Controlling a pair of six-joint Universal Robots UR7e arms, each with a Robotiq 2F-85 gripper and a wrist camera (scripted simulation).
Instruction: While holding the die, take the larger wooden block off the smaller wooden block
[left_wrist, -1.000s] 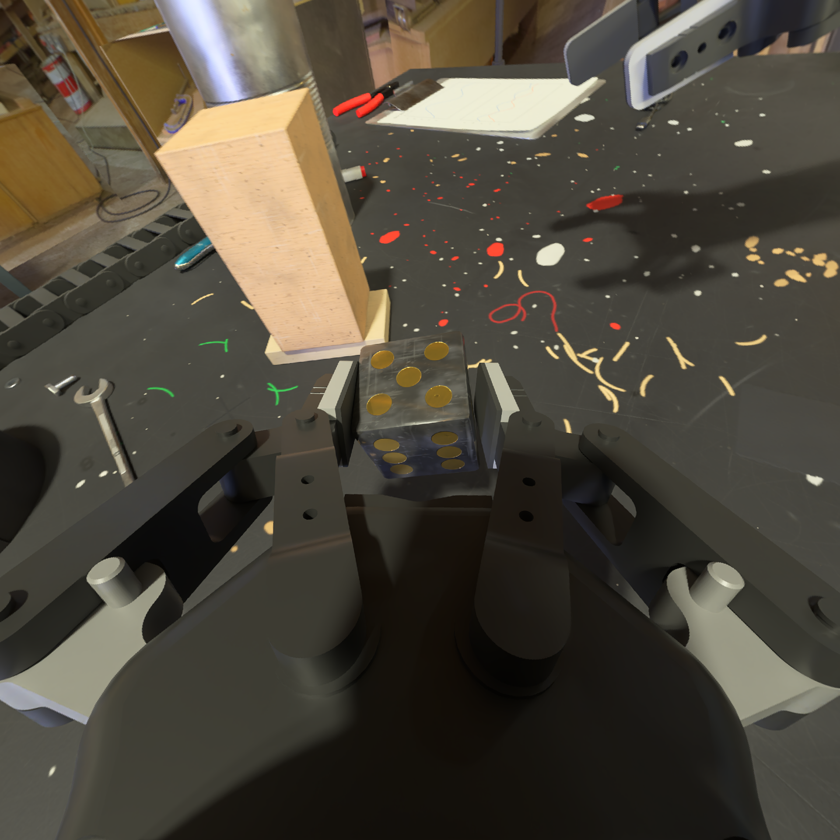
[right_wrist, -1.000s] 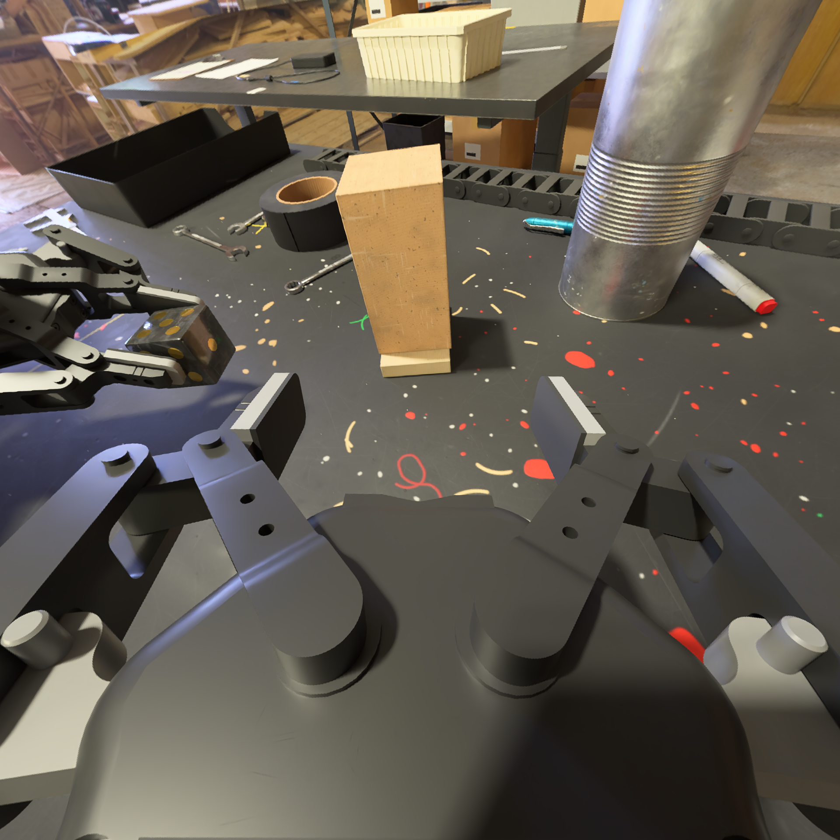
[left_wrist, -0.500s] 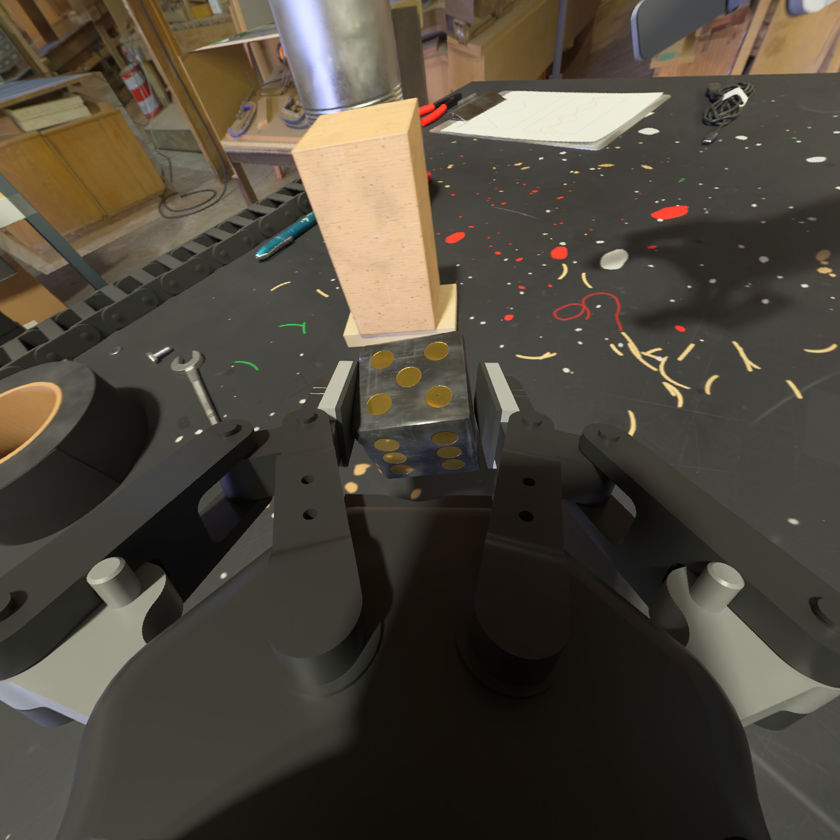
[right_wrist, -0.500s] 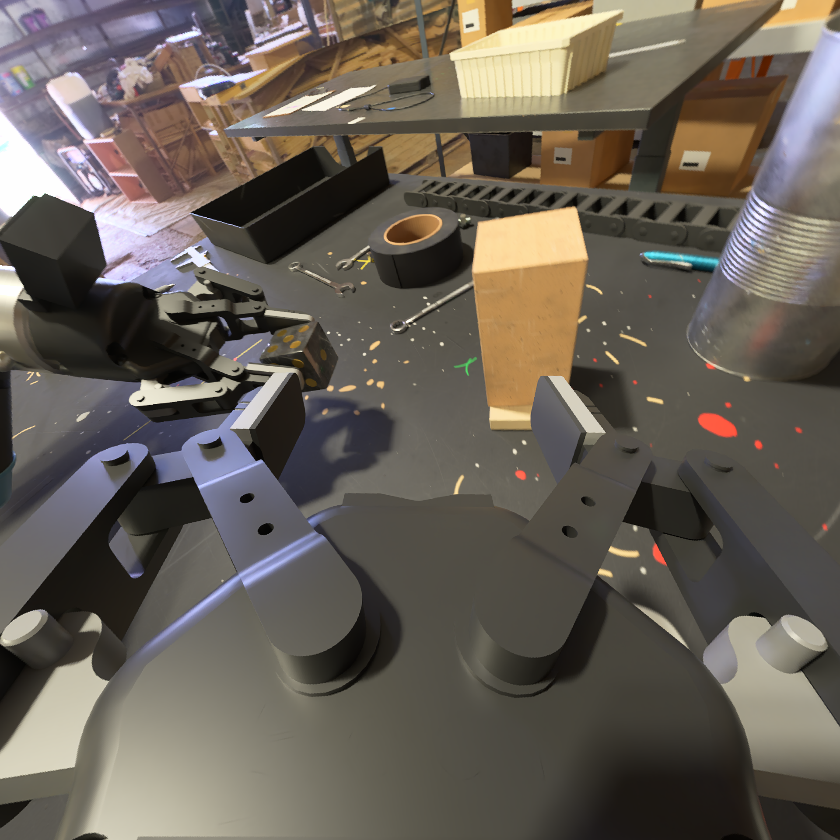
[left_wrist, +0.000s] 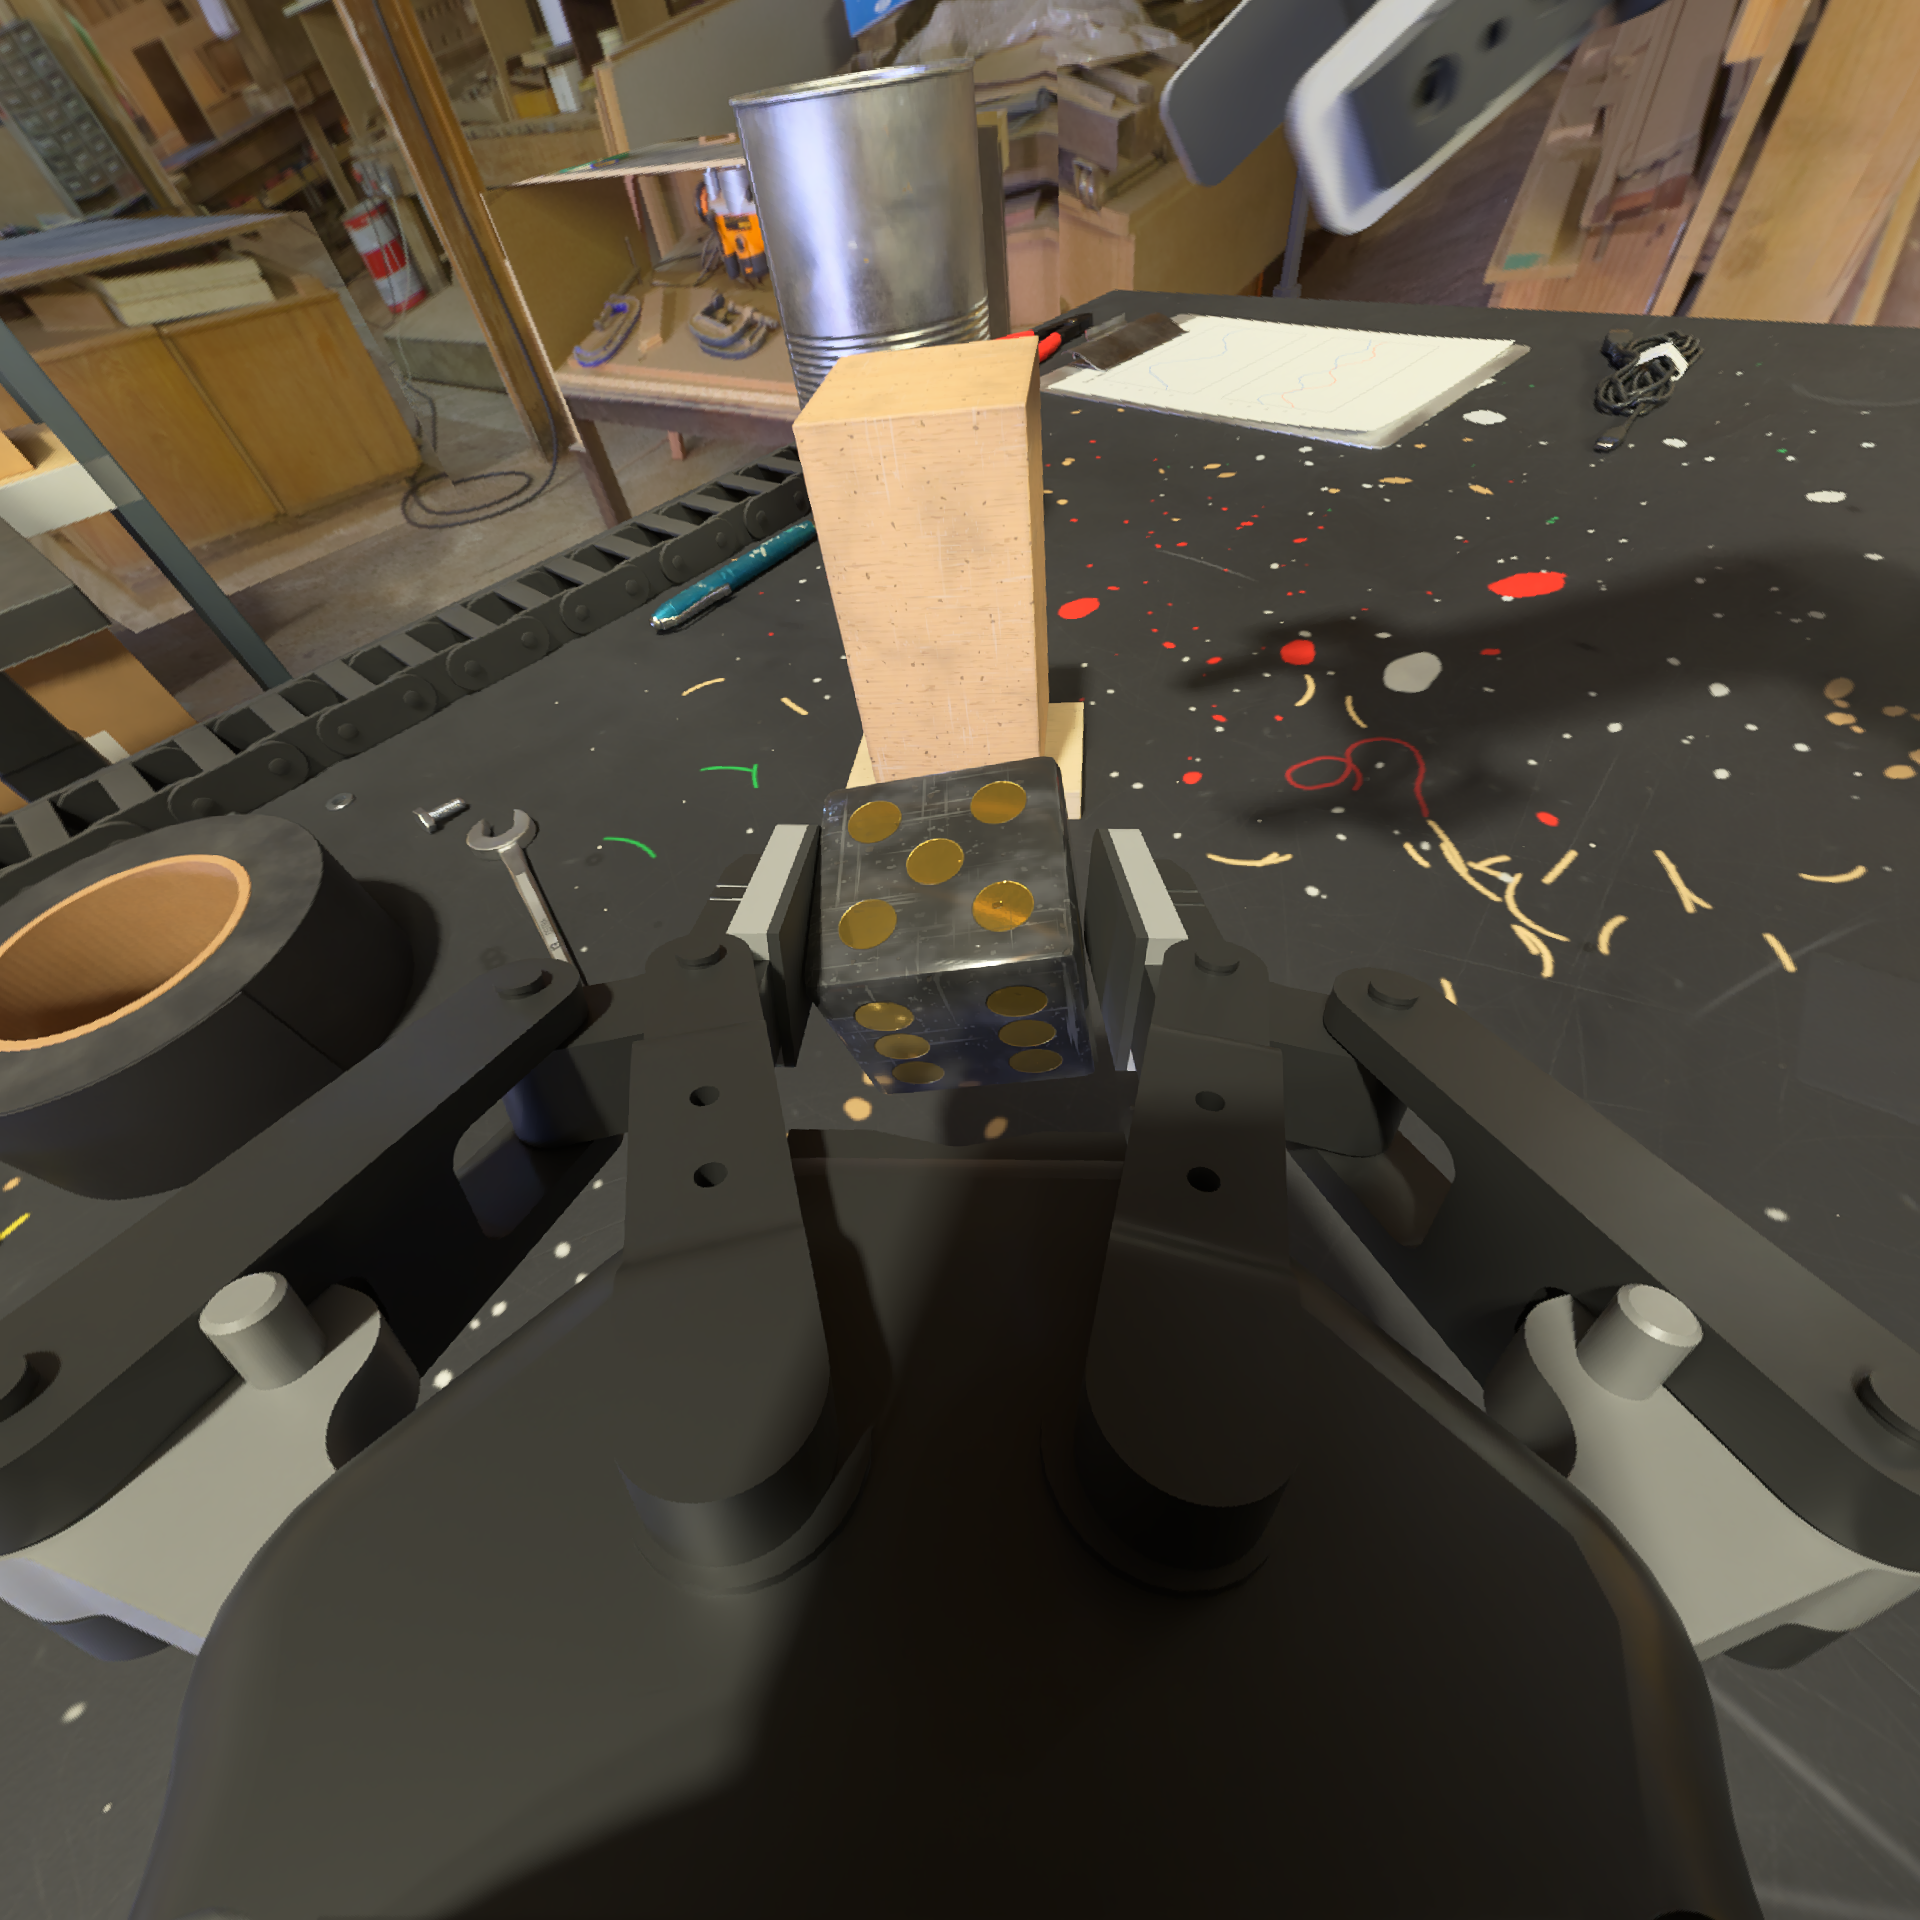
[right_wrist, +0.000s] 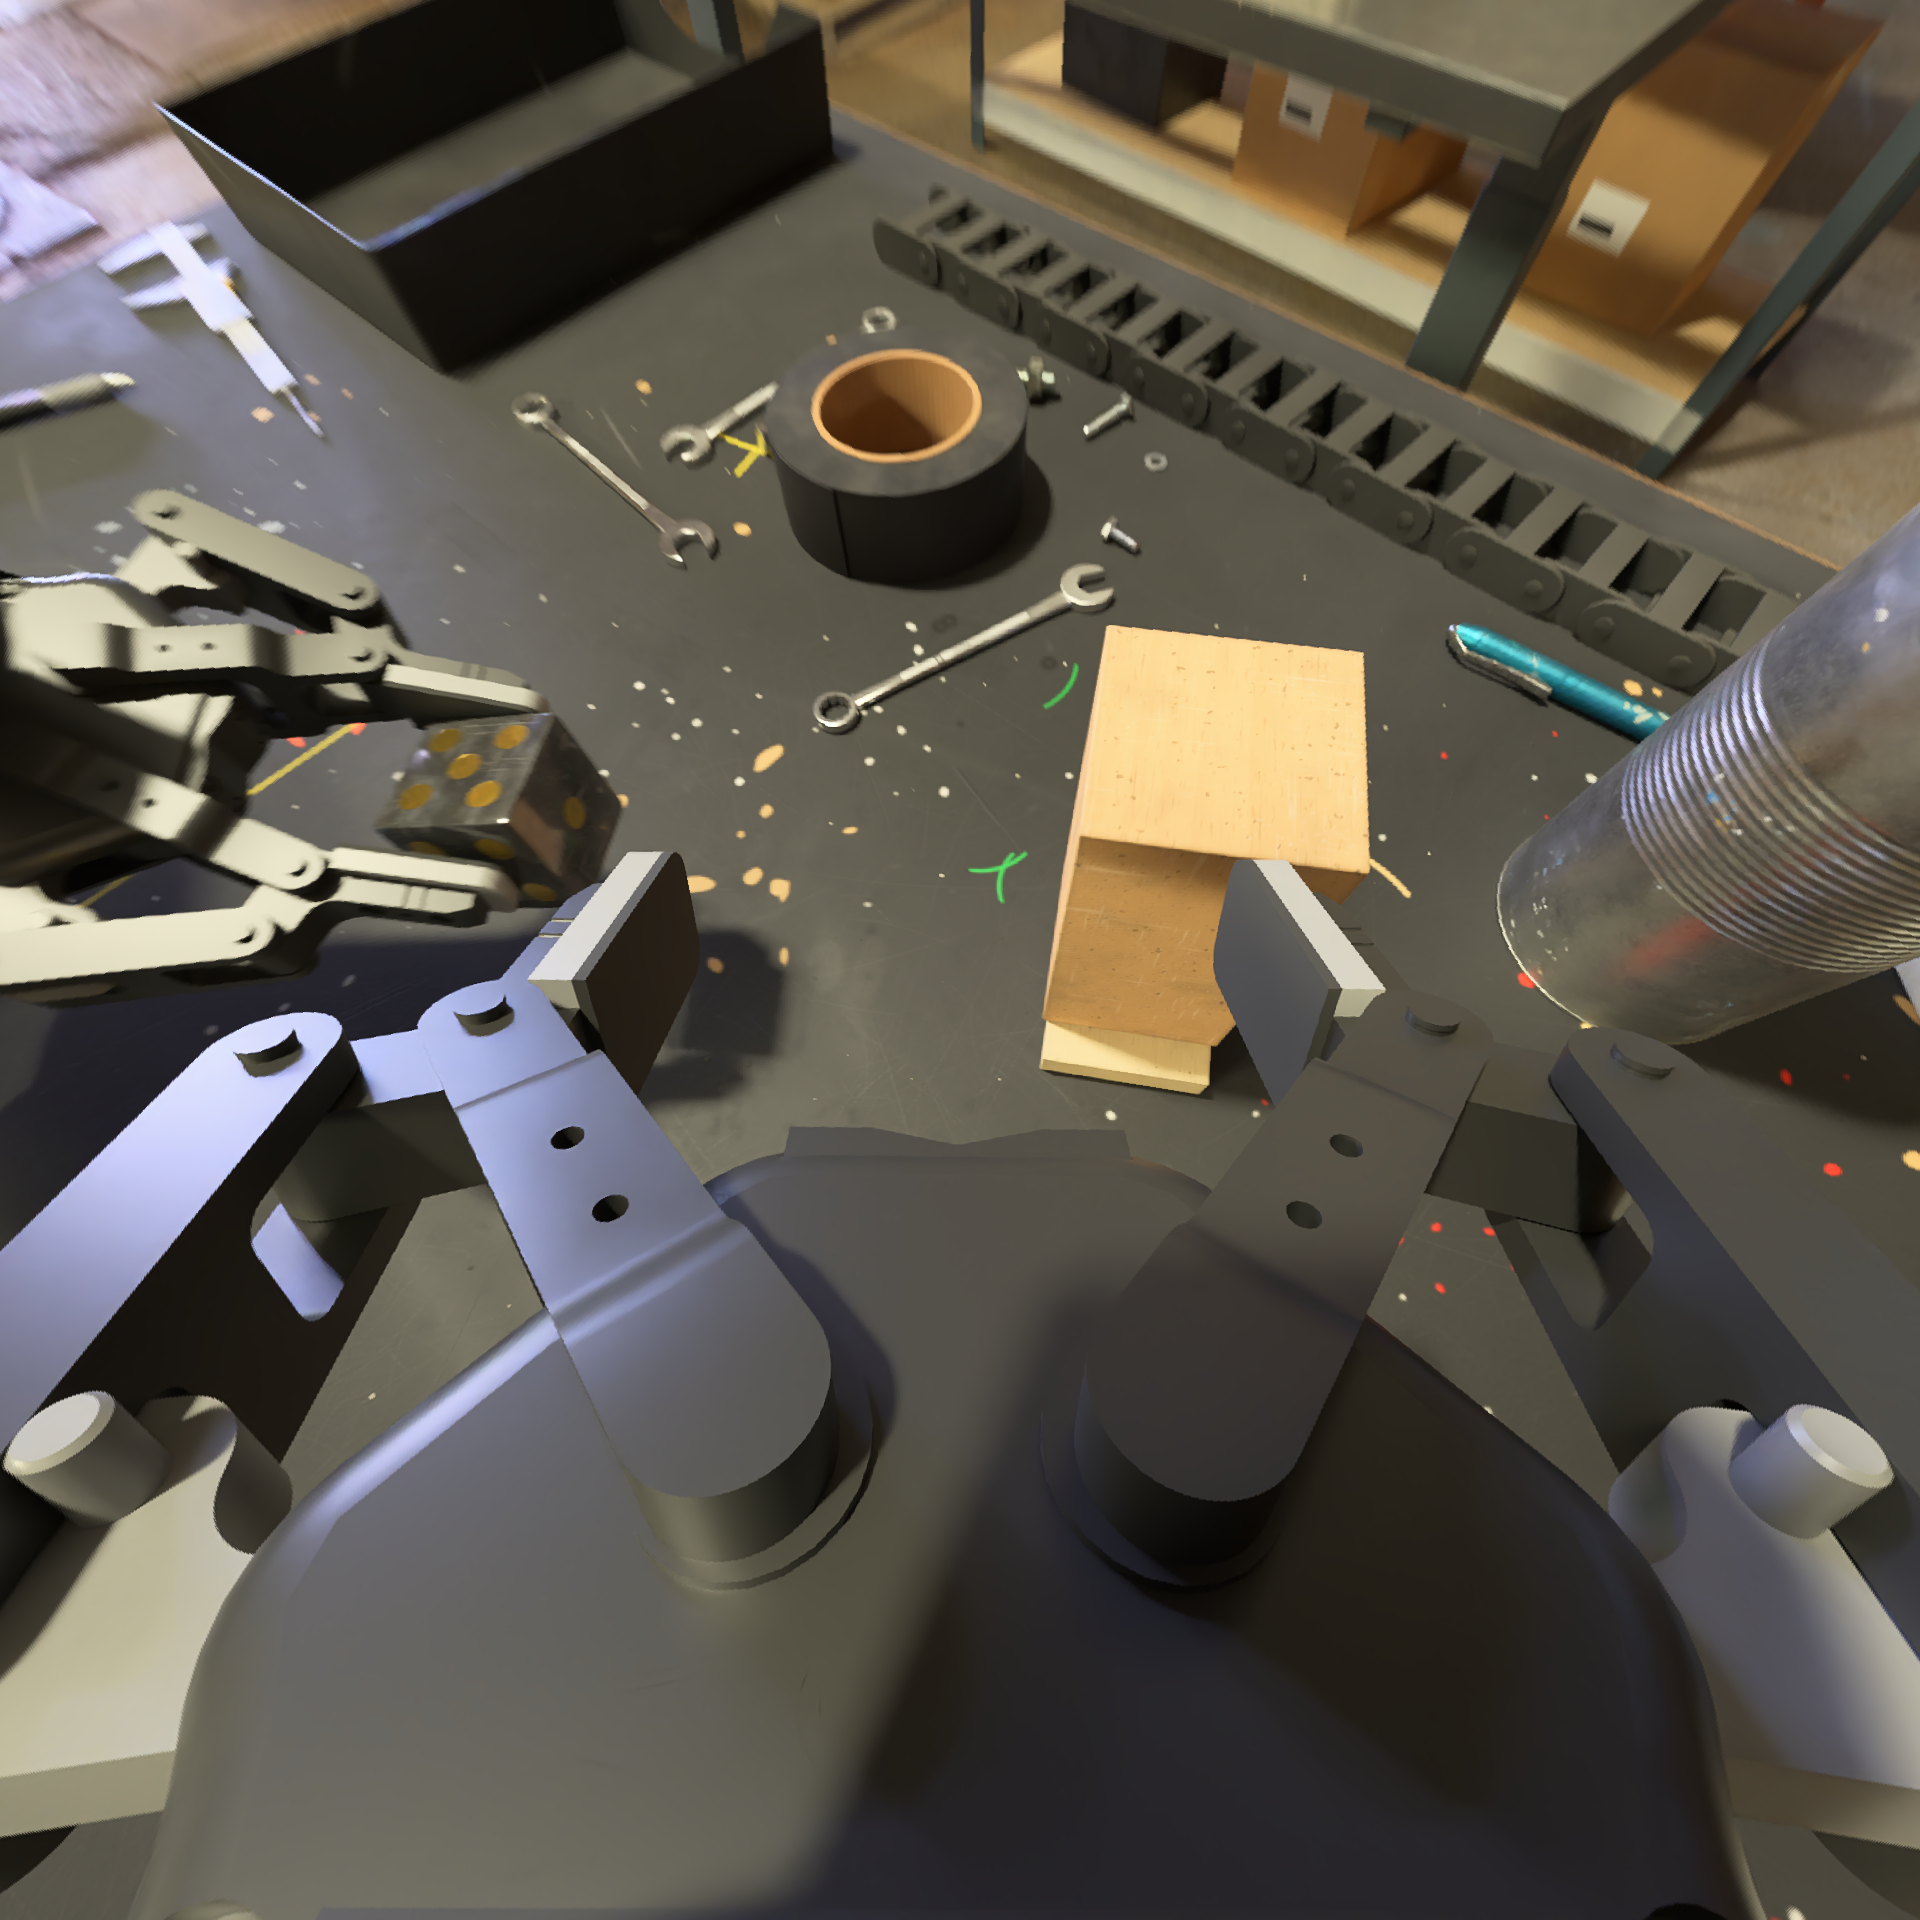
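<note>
My left gripper (left_wrist: 951, 935) is shut on a dark die with gold pips (left_wrist: 940, 914) and holds it above the table. Just beyond it the tall larger wooden block (left_wrist: 935, 561) stands upright on the thin smaller wooden block (left_wrist: 1065, 743). In the right wrist view the larger block (right_wrist: 1216, 769) and the smaller block (right_wrist: 1127, 1060) lie ahead and right of centre, seen from above. My right gripper (right_wrist: 956, 935) is open and empty, its right fingertip (right_wrist: 1294, 956) in front of the block. The left gripper with the die (right_wrist: 488, 790) is at the left.
A black tape roll (right_wrist: 899, 468) and wrenches (right_wrist: 956, 649) lie behind the block. A metal cylinder (right_wrist: 1756, 810) stands to its right, a teal pen (right_wrist: 1553, 675) and a cable chain (right_wrist: 1299, 405) beyond. A black bin (right_wrist: 499, 177) is far left. A clipboard (left_wrist: 1278, 379) lies across the table.
My right gripper has risen and tilted downward over the block, still open. My left gripper has drawn back from the blocks with the die still held.
</note>
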